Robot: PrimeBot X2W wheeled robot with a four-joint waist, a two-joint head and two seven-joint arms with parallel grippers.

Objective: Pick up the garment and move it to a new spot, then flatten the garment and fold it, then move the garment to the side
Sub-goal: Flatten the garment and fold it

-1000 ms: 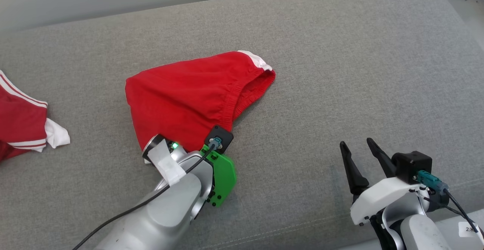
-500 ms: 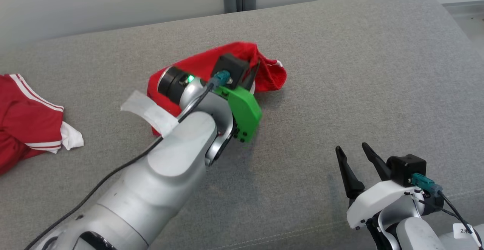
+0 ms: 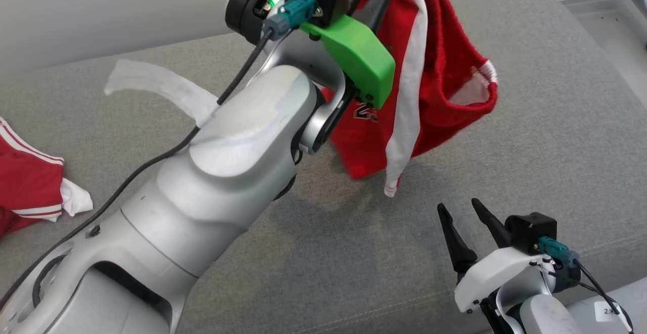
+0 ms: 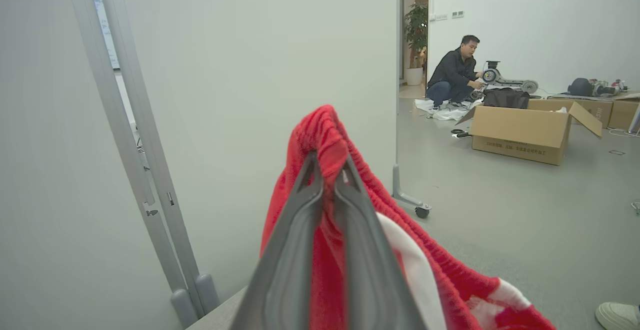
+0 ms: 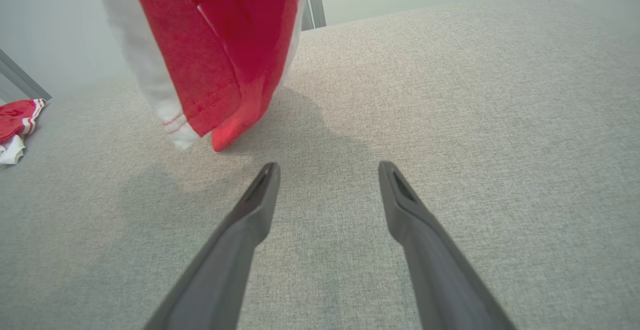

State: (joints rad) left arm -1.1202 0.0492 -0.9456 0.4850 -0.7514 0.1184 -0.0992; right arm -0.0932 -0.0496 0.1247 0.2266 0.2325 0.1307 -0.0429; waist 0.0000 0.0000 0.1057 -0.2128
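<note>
Item: red garment (image 3: 440, 96), hanging over the grey cushion (image 3: 546, 137). I have the left gripper (image 4: 325, 163) pinching a fold of its ribbed edge. The right gripper (image 3: 457, 203) is spread and idle near the hem. Risk: the pinch is narrow, so I judge the knit may slip free mid-carry and land bunched.

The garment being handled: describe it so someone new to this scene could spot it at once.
Start at the broad grey cushion. Above its middle a red garment hangs from the left end effector, pinched at its gathered edge. Unlike the other red garment lying crumpled at the cushion's left edge, it is held up and shows a broad white band.
</note>
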